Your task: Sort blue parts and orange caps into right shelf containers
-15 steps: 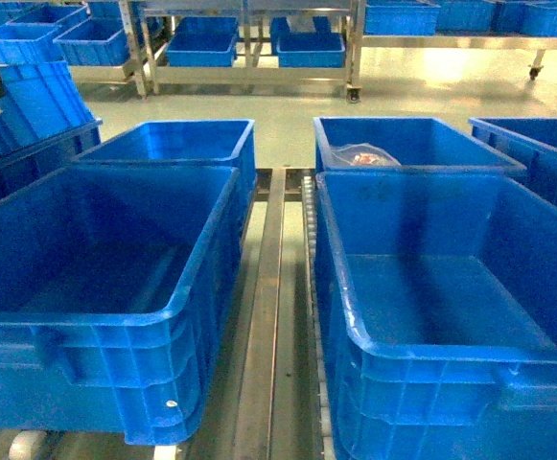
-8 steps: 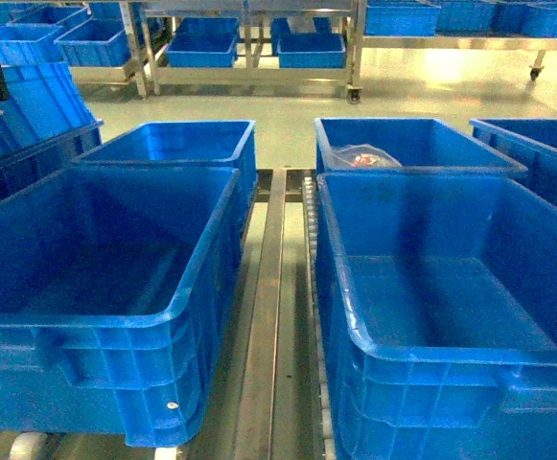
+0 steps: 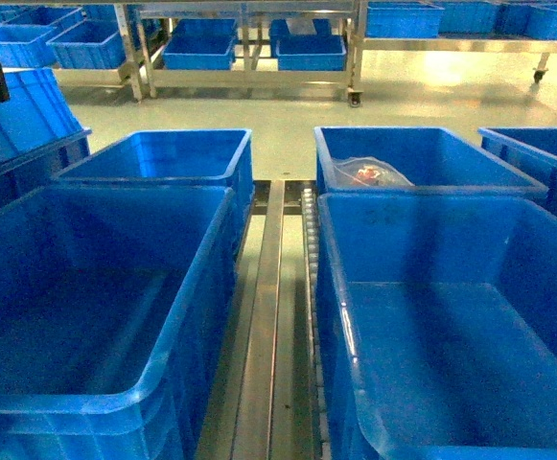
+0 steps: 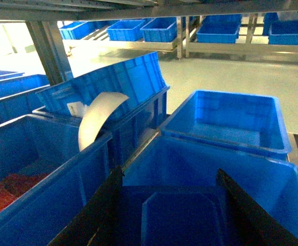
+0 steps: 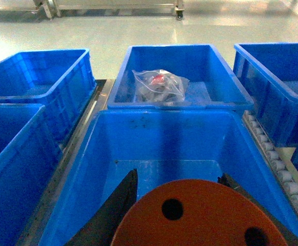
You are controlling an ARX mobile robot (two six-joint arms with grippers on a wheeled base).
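Observation:
In the right wrist view an orange cap point(image 5: 205, 220) with two dark holes fills the gap between my right gripper's point(image 5: 178, 174) black fingers. It hangs over the near right shelf container point(image 5: 164, 114), a bare blue crate point(image 3: 336, 287). In the left wrist view my left gripper point(image 4: 169, 170) holds a dark blue part point(image 4: 182, 218) with rounded corners between widely spread fingers, above another blue crate point(image 4: 292, 177). Neither gripper shows in the head view. The steel shelf rail point(image 3: 264, 316) runs between the crates.
The far right crate point(image 3: 422, 134) holds a clear plastic bag point(image 3: 369, 173) with something red inside. White rollers point(image 5: 272, 154) run right of the near crate. A tilted crate point(image 4: 123, 82) with a curved white sheet point(image 4: 97, 115) and a crate with red contents point(image 4: 10, 187) lie left.
The head camera has moved forward. The crates look larger and nearer, and the near crates' front walls have partly dropped out of the picture.

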